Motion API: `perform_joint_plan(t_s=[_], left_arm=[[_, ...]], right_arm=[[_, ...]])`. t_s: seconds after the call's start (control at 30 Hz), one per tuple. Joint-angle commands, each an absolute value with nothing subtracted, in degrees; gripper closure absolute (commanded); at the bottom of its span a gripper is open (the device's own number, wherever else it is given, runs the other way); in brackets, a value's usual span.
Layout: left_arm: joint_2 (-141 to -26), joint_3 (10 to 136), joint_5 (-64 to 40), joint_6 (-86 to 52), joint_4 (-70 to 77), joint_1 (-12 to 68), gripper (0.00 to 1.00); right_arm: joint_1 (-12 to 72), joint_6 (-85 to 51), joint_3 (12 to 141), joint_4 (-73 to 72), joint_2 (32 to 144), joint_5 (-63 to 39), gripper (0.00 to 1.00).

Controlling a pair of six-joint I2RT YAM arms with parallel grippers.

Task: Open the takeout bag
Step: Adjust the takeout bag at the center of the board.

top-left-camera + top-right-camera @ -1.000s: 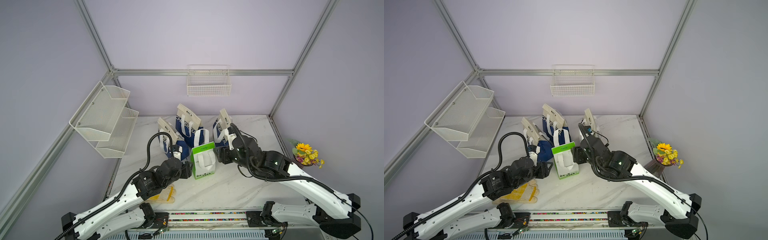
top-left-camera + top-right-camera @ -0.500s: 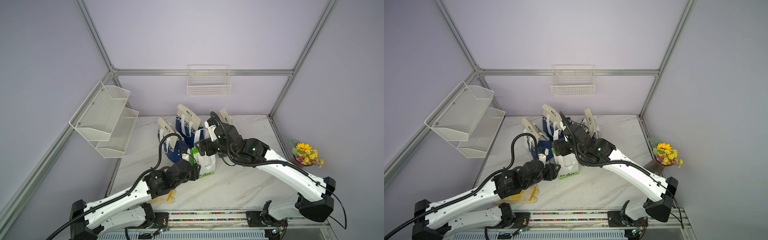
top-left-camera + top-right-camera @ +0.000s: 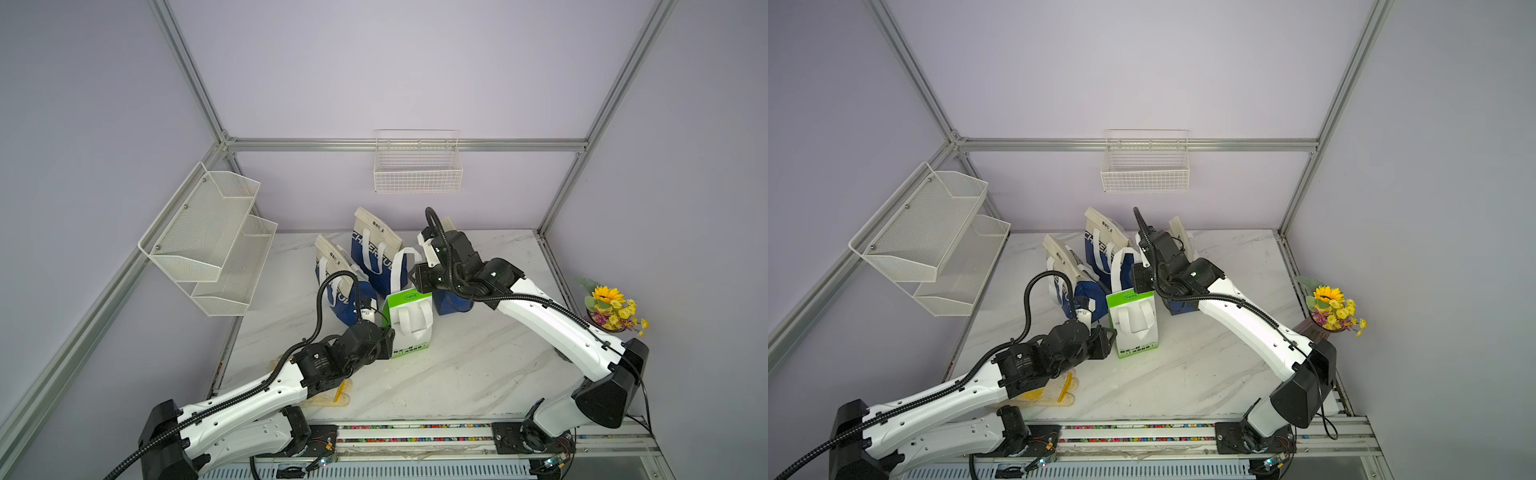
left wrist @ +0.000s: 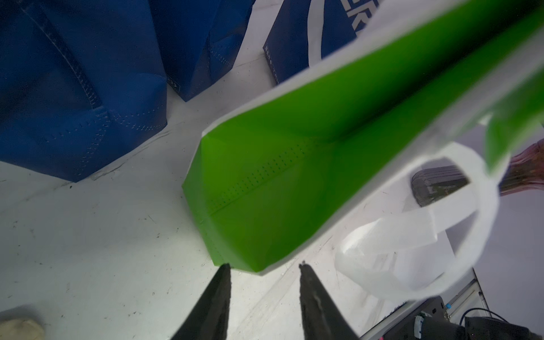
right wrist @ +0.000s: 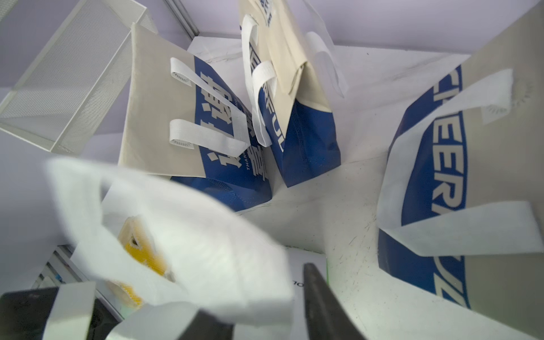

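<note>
**Item: green takeout bag** (image 3: 409, 328). It stands upright on the white table (image 3: 478, 374), mouth up, with one white handle hanging down the front face and the other standing up above the top. The top looks folded flat, so it counts as unopened.

**Left gripper** (image 4: 264, 267). At the bag's left side, about halfway up. The jaws stand apart with bare table showing between them, and the green side panel sits just beyond the fingertips (image 4: 225, 269). Nothing is clamped. The likely purpose is to brace or pin the side so the bag does not slide or tip.

**Right gripper** (image 5: 259, 294). Directly over the bag's top edge. A blurred white handle (image 5: 182, 212) drapes across one finger. Whether the handle is pinched or only brushing the finger cannot be told. The probable purpose is to lift a handle or the top edge and spread the mouth.

**Blue bags** (image 3: 374, 253). Three stand just behind the green bag, close enough to snag.

**Glove** (image 3: 1059, 388). It lies in front of the bag, to its left, partly under the left arm and unused.
</note>
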State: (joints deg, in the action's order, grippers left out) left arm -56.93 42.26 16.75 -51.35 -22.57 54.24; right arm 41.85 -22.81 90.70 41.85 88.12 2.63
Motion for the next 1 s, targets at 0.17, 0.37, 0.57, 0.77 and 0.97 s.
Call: perform_joint_plan(t_s=[0.17,0.37,0.57,0.77,0.97], left_arm=[[-61.44,43.57,12.86,-48.89,-14.73,51.10,0.70],[-63.90,44.88,10.46,-47.97,-13.00,46.22,0.76],[-68.11,48.68,7.45,-45.55,-12.38,45.26,0.76],[-64.87,45.76,7.92,-47.58,-14.39,45.23,0.77],[-57.92,45.62,10.89,-48.16,-22.15,45.26,0.70]], right_arm=[[41.57,-25.19,88.46,42.40,82.87,3.92,0.94],[43.27,-31.25,85.50,46.31,76.78,9.59,1.00],[43.53,-33.96,81.60,49.02,74.16,11.47,1.00],[45.66,-33.87,83.39,54.73,71.19,16.09,0.54],[58.56,-34.13,91.10,58.79,72.65,19.67,0.43]])
